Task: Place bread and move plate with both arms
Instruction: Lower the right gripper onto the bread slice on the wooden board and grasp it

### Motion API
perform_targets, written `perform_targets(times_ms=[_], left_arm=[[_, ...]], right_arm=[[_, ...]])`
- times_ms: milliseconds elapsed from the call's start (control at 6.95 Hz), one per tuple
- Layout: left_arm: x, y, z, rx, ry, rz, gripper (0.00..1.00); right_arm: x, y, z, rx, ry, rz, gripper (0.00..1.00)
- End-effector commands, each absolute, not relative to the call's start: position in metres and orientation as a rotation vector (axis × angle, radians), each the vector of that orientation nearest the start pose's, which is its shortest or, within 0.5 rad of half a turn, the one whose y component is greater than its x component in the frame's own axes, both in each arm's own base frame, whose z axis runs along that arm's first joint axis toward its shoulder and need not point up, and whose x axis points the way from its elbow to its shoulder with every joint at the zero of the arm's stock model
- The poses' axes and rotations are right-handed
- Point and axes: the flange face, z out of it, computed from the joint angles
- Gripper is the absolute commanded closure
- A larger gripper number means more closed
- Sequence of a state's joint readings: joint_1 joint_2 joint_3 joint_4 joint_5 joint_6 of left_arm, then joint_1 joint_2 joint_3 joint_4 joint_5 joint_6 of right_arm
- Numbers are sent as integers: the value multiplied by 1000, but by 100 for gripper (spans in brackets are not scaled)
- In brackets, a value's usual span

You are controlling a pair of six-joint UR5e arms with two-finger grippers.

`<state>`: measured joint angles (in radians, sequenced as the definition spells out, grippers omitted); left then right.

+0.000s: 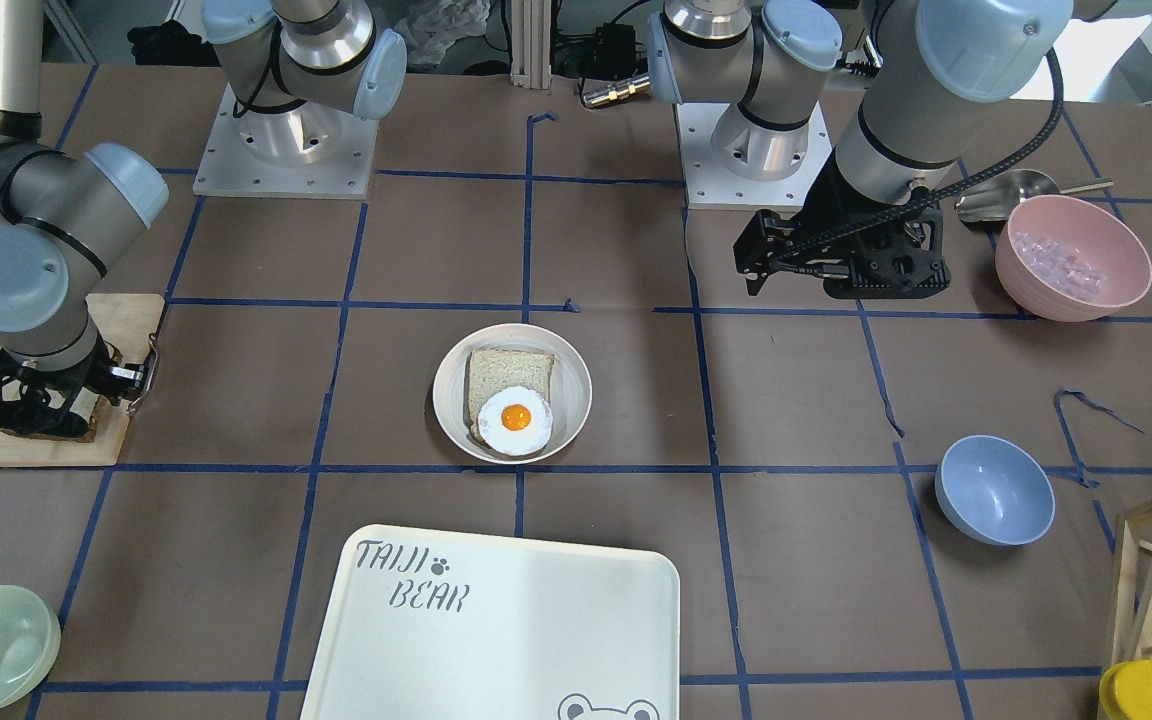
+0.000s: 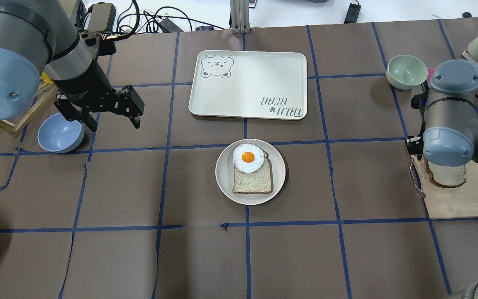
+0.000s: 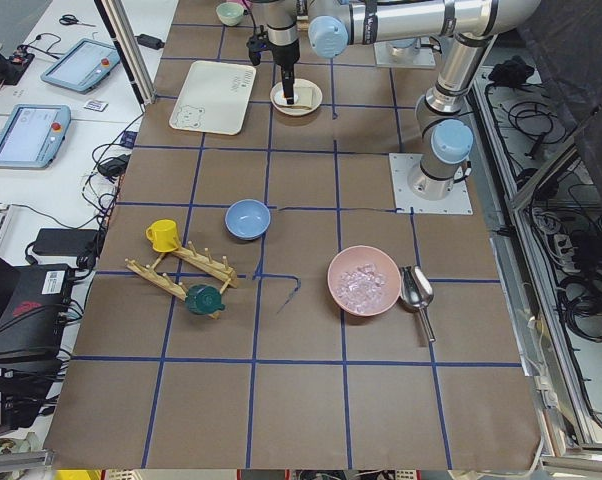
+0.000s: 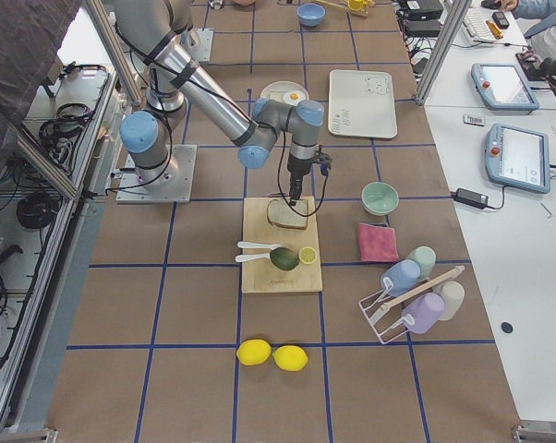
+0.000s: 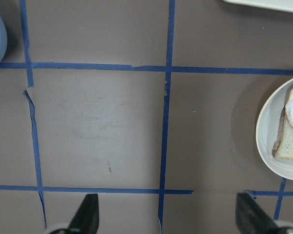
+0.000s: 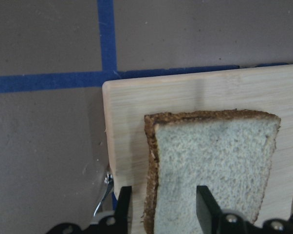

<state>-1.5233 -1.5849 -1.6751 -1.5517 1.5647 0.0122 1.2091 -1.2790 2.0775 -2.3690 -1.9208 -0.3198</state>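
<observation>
The bread (image 6: 210, 161), a pale slice with a dark brown crust, lies on a wooden cutting board (image 6: 185, 95) at the robot's right; it also shows in the overhead view (image 2: 446, 176). My right gripper (image 6: 166, 207) is down at it, jaws apart, one finger beside the crust edge and one over the slice. The plate (image 2: 222, 174) sits mid-table and holds a squarer slice (image 2: 252, 180) with a fried egg (image 2: 248, 158) on it. My left gripper (image 2: 114, 123) is open and empty, hovering left of the plate.
The "TAIJI BEAR" tray (image 2: 247, 85) lies beyond the plate. A blue bowl (image 2: 60, 133) sits by the left gripper, a green bowl (image 2: 407, 71) beyond the board. A pink bowl of ice (image 1: 1074, 258) and a scoop stand near the left arm's base.
</observation>
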Motion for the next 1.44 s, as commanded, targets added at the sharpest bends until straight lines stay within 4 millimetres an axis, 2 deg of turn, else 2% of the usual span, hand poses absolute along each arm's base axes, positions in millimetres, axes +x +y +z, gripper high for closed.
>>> perform_targets(times_ms=[0,432,576,1007,1295], left_arm=[[-111,-491,431,-56,3146,159,0],[-111,-497,423,-59,3150,166,0],[-111,-497,425,-59,3149,162,0],[-110,-499,424,-61,3151,162,0],[-110,-498,424,-61,3149,164,0]], right_arm=[[-82,-493,188,62,3463,246,52],[-82,-492,188,62,3464,261,97],[-81,-492,187,83,3460,257,100],[-81,-495,202,85,3473,210,100],[-77,-499,244,85,3499,99,100]])
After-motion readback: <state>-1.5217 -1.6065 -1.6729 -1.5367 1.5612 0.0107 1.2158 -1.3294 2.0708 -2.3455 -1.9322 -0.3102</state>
